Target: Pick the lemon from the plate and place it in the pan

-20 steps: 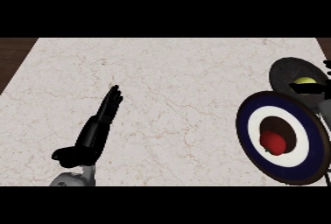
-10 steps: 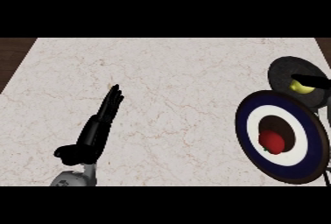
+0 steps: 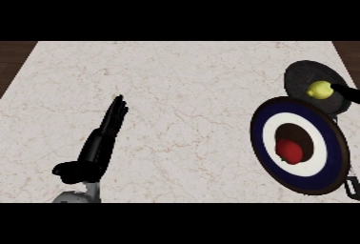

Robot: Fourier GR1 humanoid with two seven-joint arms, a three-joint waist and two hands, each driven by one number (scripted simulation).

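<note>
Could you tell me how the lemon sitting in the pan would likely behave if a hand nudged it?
The lemon looks small and nearly round, so it would probably roll rather than slide. It lies near the pan's right side, beside the right hand; the raised rim would likely stop it. Its smooth, rounded skin may let it slip out from between fingers.

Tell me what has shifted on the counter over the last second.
The yellow lemon slid slightly left over the dark round pan, with a dark shape, probably the right hand, beside it. The open left hand, the red fruit and the blue-and-white ringed plate stayed put.
</note>
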